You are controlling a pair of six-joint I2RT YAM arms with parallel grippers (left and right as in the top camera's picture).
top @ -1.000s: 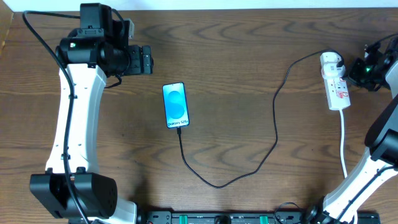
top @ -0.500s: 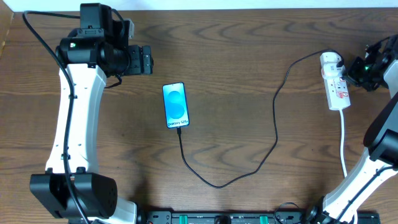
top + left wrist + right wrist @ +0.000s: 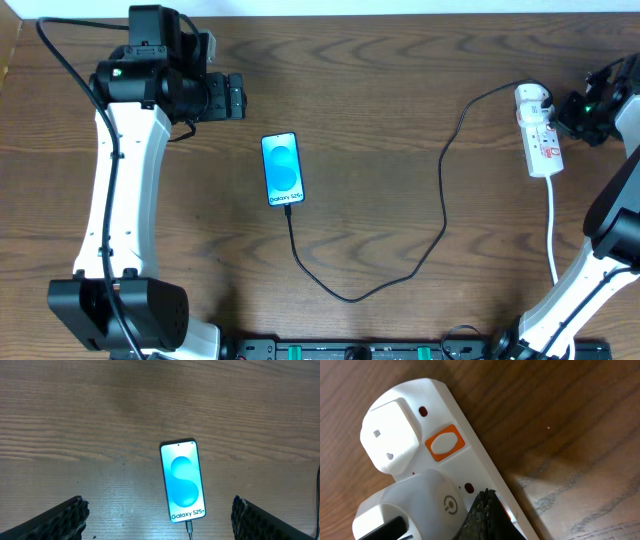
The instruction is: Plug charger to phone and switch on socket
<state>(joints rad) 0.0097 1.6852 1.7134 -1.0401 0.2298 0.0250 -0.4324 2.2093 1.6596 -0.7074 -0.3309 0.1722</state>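
Step status: the plug-in half looks done. The phone (image 3: 281, 168) lies flat left of the table (image 3: 400, 60) centre, screen lit, and the charger (image 3: 444, 200) has its tip seated in the phone's near edge. The left wrist view shows the same: plug tip (image 3: 189, 527) in the port. From there the cable runs toward the near side, loops right, then goes far to the adapter (image 3: 533, 98) on the far end of the socket (image 3: 541, 135) at the right edge.

Left gripper (image 3: 236, 97): jaws wide apart, holding nothing, hovering far-left of the phone and well clear of it. Its fingers (image 3: 60, 520) frame the phone in the wrist view. It looks idle.

Right gripper (image 3: 572, 112): jaws fully closed with nothing between them, parked just beside the strip on its right. In the right wrist view the closed tip (image 3: 484, 505) sits over the strip next to the adapter. A red sliver (image 3: 506, 514) shows beside the tip, probably that outlet's switch. Contact can't be confirmed. The other switch (image 3: 444, 443), orange, is in plain view and untouched.

Judgement: the step in hand is switching on the socket. The next move calls for a short push with the closed tip squarely on the rocker beside the adapter, not the far one. The strip is light and loose, so it may skid.
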